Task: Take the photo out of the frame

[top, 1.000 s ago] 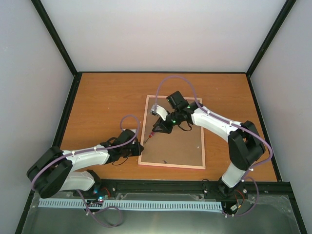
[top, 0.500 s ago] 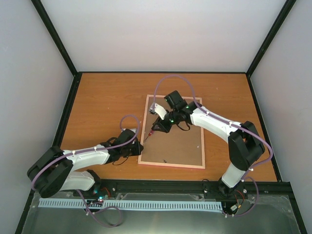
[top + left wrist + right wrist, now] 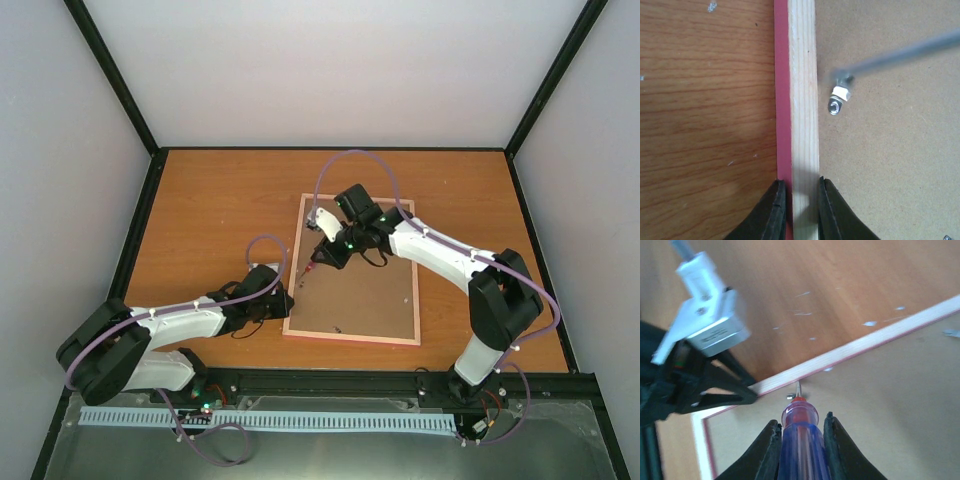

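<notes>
A wood-grain table (image 3: 220, 200), flecked with small white marks, is enclosed by pale walls (image 3: 340, 70) and black corner posts (image 3: 112, 75). A screwdriver (image 3: 800, 437) with a translucent red-and-purple handle is seen tilted, tip downward.

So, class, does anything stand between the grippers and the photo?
Yes. The frame lies back up, so its backing board hides the photo; none of it shows. A metal tab by the rail seems to pin the board. The screwdriver in the right gripper has its tip there.

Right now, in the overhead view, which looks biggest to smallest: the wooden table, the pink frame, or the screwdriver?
Largest is the table, then the frame, and the screwdriver is clearly smallest.
</notes>
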